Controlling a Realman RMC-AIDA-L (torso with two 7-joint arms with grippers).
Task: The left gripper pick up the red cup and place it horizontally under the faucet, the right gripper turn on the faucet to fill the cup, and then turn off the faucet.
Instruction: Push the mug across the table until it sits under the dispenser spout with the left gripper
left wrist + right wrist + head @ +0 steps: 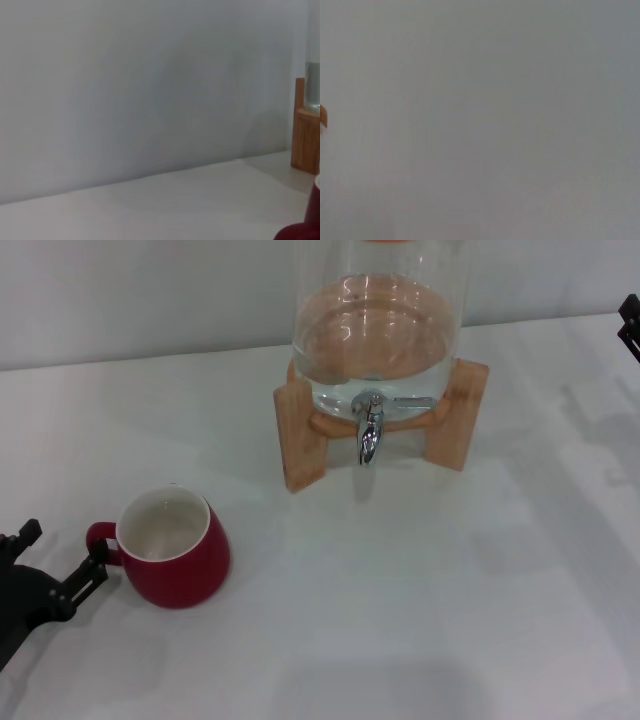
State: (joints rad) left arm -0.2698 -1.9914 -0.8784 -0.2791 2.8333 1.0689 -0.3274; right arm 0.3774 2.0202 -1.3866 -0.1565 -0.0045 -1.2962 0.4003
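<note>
The red cup [172, 550] stands upright on the white table at the front left, white inside showing, its loop handle turned toward my left gripper [60, 552]. That gripper is open at the lower left edge, and one fingertip [95, 567] sits right beside the handle. A sliver of the cup [304, 229] shows in the left wrist view. The chrome faucet [370, 432] points down from the glass dispenser [380, 320], with its thin lever out to the side. Only a black corner of my right gripper [630, 325] shows at the far right edge, well away from the faucet.
The dispenser holds water and rests on a wooden stand [300, 435] at the back centre; one of its legs [304, 130] appears in the left wrist view. A pale wall runs behind the table [420, 620]. The right wrist view shows mostly wall.
</note>
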